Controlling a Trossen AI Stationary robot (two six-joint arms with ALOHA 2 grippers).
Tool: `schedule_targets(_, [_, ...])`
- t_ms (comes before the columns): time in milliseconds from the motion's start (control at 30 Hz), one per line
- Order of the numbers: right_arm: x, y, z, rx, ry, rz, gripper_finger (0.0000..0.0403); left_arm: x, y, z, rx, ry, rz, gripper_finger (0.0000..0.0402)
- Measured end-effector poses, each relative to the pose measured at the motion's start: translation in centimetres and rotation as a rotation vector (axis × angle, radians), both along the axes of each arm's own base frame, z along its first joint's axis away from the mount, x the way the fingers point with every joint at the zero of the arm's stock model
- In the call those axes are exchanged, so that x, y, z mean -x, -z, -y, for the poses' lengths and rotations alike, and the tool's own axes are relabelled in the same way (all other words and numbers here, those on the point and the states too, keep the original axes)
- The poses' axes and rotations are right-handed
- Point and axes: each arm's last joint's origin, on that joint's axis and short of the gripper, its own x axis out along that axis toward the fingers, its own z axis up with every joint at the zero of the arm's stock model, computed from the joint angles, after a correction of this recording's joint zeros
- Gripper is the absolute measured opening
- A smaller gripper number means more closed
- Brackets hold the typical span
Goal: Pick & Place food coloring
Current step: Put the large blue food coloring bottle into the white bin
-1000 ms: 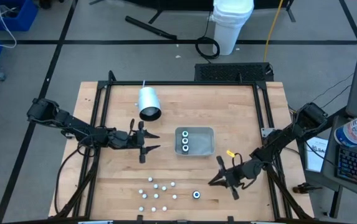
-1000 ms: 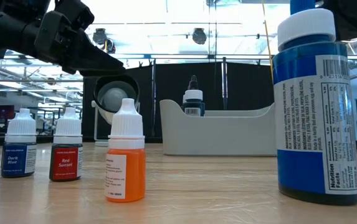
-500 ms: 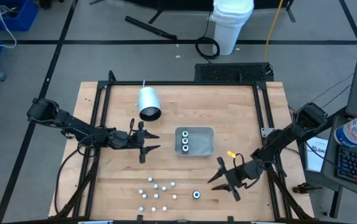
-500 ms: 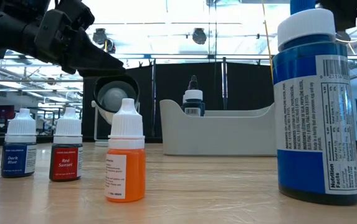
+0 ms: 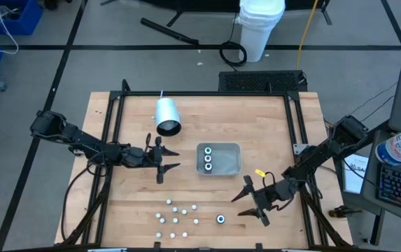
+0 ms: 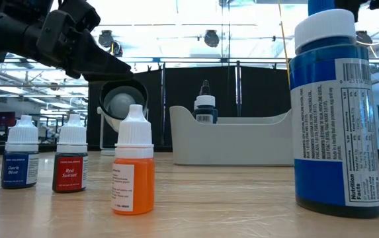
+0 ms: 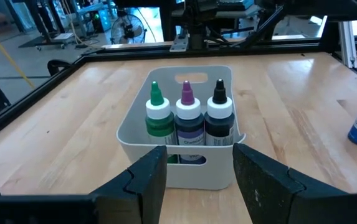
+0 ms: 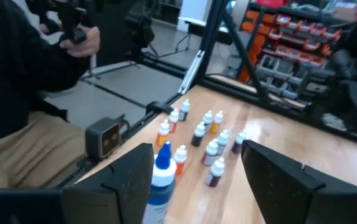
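Now the right gripper, fingers apart, sits beside a blue bottle near the bench's front edge and could topple it, while the left gripper waits spread.

In the low view, the small dark bottle reads "Dark Blue", and the red bottle just beside it reads "Red Sunset". The big blue bottle carries a barcode and a "Nutrition Facts" panel. The orange bottle's print is too small to read.
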Motion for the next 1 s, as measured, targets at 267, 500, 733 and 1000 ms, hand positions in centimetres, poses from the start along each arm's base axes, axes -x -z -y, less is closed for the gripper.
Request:
schedule_targets(267, [-0.5,-0.1,0.6,-0.08,0.059,-0.015,0.0251,0.0,-0.1,0.0,-0.027,0.005,0.012,0.0189])
schedule_targets(500, [-0.9,0.3,0.0,-0.194,0.065,-0.046,0.0262,0.0,-0.1,0.0,-0.048,0.01,0.01,0.0189])
schedule_targets(733, [-2.6,-0.5,-2.9,-0.154,0.038,-0.142,0.0291,0.0,-0.1,0.0,-0.045,0.009,0.011,0.0189])
schedule_targets(1000, [-4.0,1.5,-4.1,-0.112,0.051,-0.211,0.0298,0.0,-0.1,0.0,-0.041,0.008,0.011,0.0189])
